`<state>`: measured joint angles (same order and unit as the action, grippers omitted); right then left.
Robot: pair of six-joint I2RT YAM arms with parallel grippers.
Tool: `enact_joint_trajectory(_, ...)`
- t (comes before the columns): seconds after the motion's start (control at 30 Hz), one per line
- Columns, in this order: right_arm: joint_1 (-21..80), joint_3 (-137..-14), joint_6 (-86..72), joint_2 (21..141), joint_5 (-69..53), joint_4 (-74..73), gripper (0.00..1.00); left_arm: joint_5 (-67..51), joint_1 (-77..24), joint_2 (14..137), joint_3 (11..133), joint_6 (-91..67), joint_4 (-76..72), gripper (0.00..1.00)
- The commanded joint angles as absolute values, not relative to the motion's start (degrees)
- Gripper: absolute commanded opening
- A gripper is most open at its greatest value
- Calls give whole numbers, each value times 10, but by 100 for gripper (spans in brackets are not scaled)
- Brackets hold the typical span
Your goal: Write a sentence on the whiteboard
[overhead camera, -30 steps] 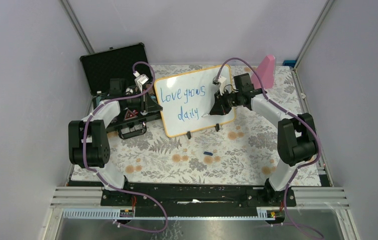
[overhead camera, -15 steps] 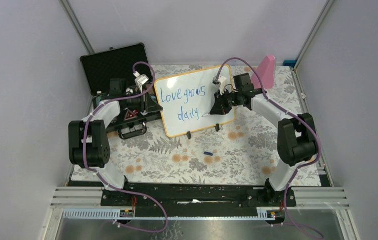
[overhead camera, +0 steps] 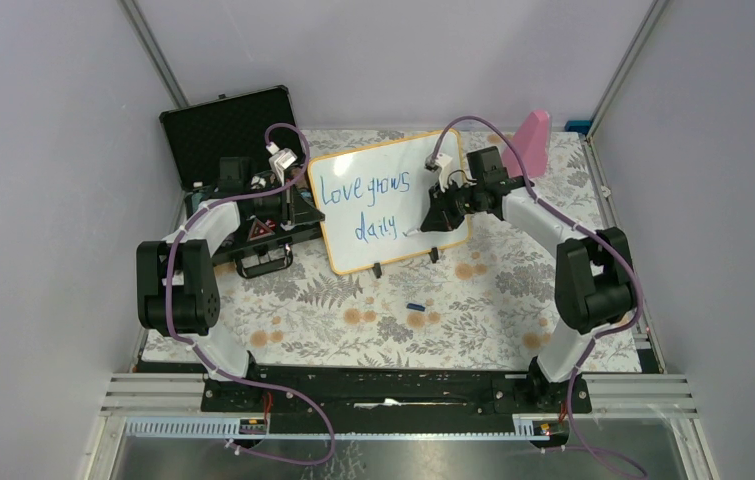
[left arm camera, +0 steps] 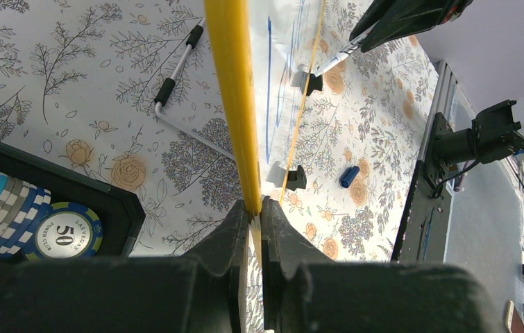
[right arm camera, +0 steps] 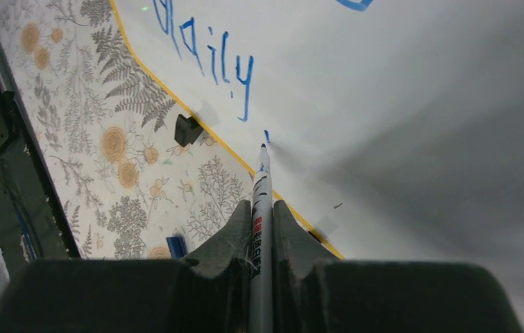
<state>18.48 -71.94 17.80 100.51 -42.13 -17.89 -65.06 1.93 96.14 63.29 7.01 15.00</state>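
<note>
The whiteboard (overhead camera: pixel 393 205) with a yellow rim stands upright on two black feet at mid table. On it is the sentence (overhead camera: pixel 363 205) in blue, "Love grows daily", in two lines, with a small dot after "daily" (right arm camera: pixel 266 133). My left gripper (left arm camera: pixel 255 208) is shut on the board's yellow left edge (left arm camera: pixel 234 104). My right gripper (right arm camera: pixel 262 208) is shut on a white marker (right arm camera: pixel 262 208). The marker's tip (right arm camera: pixel 264 146) is at the board face just below the dot. In the top view the right gripper (overhead camera: pixel 431 222) is at the board's lower right.
An open black case (overhead camera: pixel 238 135) with poker chips (left arm camera: pixel 57 232) stands behind the left arm. A blue marker cap (overhead camera: pixel 415 306) lies on the floral cloth in front of the board. A pink object (overhead camera: pixel 531 140) stands at the back right.
The right gripper with the marker has barely moved at the board's lower right. The left arm and the board have not moved.
</note>
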Motion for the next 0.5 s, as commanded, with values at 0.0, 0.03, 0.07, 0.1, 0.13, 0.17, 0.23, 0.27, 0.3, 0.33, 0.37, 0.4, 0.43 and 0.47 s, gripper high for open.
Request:
enact_joint_trajectory(0.0,188,-742,181,949,-464,-193,0,-639,18,954,661,84,128,5)
enact_joint_trajectory(0.03,187,-743,176,942,-477,-193,0,-638,18,954,663,82,128,9)
enact_joint_trajectory(0.07,188,-744,172,934,-486,-192,0,-638,18,952,664,81,128,15)
enact_joint_trajectory(0.1,187,-747,164,928,-493,-193,0,-637,18,950,666,79,128,21)
enact_joint_trajectory(0.13,188,-750,160,922,-501,-197,0,-637,20,947,667,76,128,27)
enact_joint_trajectory(0.17,188,-754,158,917,-506,-200,0,-638,22,944,669,73,128,32)
enact_joint_trajectory(0.23,187,-759,150,908,-512,-206,0,-641,28,939,673,65,128,41)
enact_joint_trajectory(0.27,187,-761,148,905,-514,-209,0,-643,32,937,675,60,129,46)
enact_joint_trajectory(0.3,187,-762,147,901,-512,-211,0,-643,37,933,678,59,134,50)
enact_joint_trajectory(0.33,187,-761,146,897,-511,-212,0,-643,42,929,682,60,140,53)
enact_joint_trajectory(0.37,185,-761,143,893,-511,-213,0,-644,48,925,686,62,149,55)
enact_joint_trajectory(0.4,182,-760,138,890,-515,-214,0,-645,56,919,690,67,161,58)
enact_joint_trajectory(0.43,178,-760,132,888,-522,-213,0,-644,63,913,695,75,175,62)
enact_joint_trajectory(0.47,172,-759,123,885,-530,-213,0,-644,73,904,702,87,195,64)
